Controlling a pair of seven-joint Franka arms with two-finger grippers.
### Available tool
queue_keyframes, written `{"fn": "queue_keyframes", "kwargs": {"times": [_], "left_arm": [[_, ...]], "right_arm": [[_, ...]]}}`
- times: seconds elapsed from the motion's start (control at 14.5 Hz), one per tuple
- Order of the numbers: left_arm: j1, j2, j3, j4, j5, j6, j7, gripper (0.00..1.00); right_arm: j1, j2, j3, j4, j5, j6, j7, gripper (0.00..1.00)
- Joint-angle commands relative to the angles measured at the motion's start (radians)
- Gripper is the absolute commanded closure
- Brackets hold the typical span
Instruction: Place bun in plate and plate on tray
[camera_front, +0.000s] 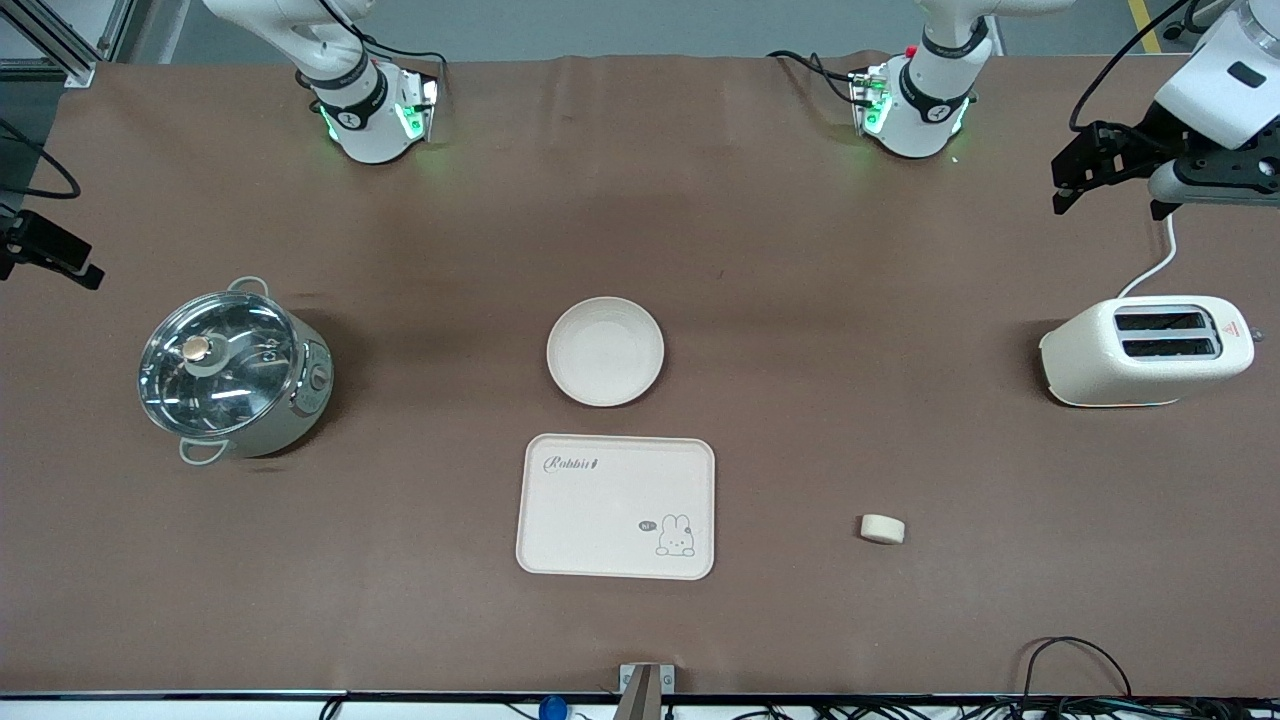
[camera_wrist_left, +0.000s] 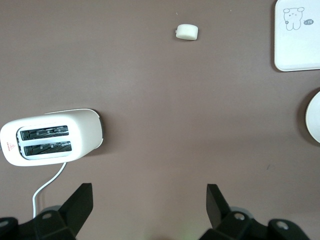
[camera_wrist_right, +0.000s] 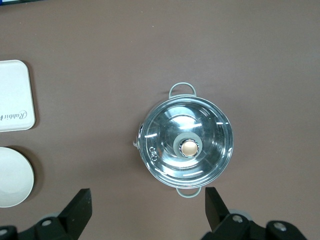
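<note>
The bun (camera_front: 883, 528) lies alone on the brown table, near the front edge toward the left arm's end; it also shows in the left wrist view (camera_wrist_left: 187, 32). The plate (camera_front: 605, 351) sits empty at mid-table, also seen in both wrist views (camera_wrist_left: 314, 117) (camera_wrist_right: 12, 183). The tray (camera_front: 616, 506) lies flat and empty, nearer to the front camera than the plate (camera_wrist_left: 297, 45) (camera_wrist_right: 15, 95). My left gripper (camera_front: 1110, 205) (camera_wrist_left: 149, 205) hangs open and empty, high beside the toaster. My right gripper (camera_front: 45, 255) (camera_wrist_right: 148, 207) hangs open and empty, high beside the pot.
A steel pot with a glass lid (camera_front: 232, 368) (camera_wrist_right: 186, 147) stands toward the right arm's end. A cream toaster (camera_front: 1147, 351) (camera_wrist_left: 50, 137) with a white cord stands toward the left arm's end. Cables lie along the front edge.
</note>
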Motion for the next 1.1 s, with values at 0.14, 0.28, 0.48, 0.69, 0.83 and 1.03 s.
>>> {"fn": "queue_keyframes", "kwargs": {"times": [0.14,0.28,0.48,0.69,0.83,1.03], "left_arm": [[0.006,0.069,0.005,0.060,-0.014,-0.006,0.015,0.00],[0.002,0.185,0.003,0.129,-0.005,0.000,-0.005,0.00],[0.005,0.343,0.002,0.136,-0.017,0.176,-0.108,0.00],[-0.018,0.497,-0.006,0.130,-0.012,0.381,-0.364,0.00],[-0.044,0.590,-0.008,0.133,-0.011,0.517,-0.471,0.00],[-0.063,0.750,-0.006,0.137,0.000,0.750,-0.729,0.00]], "right_arm": [[-0.010,0.000,0.010,0.011,-0.011,-0.011,0.016,0.00],[-0.008,0.000,0.010,0.011,-0.011,-0.011,0.016,0.00],[-0.005,0.000,0.013,0.007,-0.002,-0.013,0.018,0.00],[0.022,0.000,0.016,0.004,0.055,-0.011,0.022,0.00],[0.034,0.001,0.016,-0.008,0.124,-0.005,0.036,0.00],[0.068,0.023,0.018,-0.104,0.236,0.028,0.048,0.00]]}}
